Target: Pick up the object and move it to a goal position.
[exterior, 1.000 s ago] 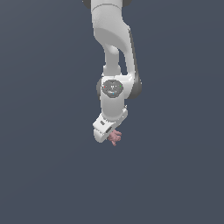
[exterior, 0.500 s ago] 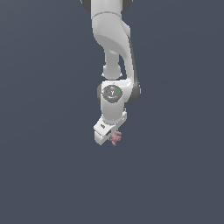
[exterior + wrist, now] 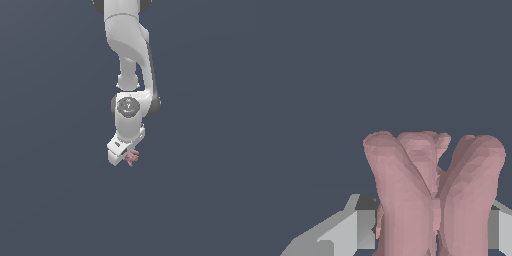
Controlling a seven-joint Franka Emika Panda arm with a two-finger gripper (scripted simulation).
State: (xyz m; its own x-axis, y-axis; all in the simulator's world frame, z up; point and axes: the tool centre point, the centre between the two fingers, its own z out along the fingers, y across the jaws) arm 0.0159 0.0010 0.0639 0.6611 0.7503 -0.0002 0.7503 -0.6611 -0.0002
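Observation:
The object (image 3: 132, 158) is a small dusty-pink pronged thing, much smaller than the white arm. It hangs in the air at the tip of my gripper (image 3: 129, 157), which is shut on it. In the wrist view the object (image 3: 431, 195) fills the near field, its stubby prongs spreading out between the two grey fingers (image 3: 358, 225). The white gripper body (image 3: 119, 150) points down and toward the exterior view's right. No goal marker shows in either view.
The white arm (image 3: 131, 65) comes down from the top of the exterior view. Around it there is only a plain dark blue-grey background, with no surface or other object showing.
The arm has barely moved in the exterior view with the object still held. The grip looks the same.

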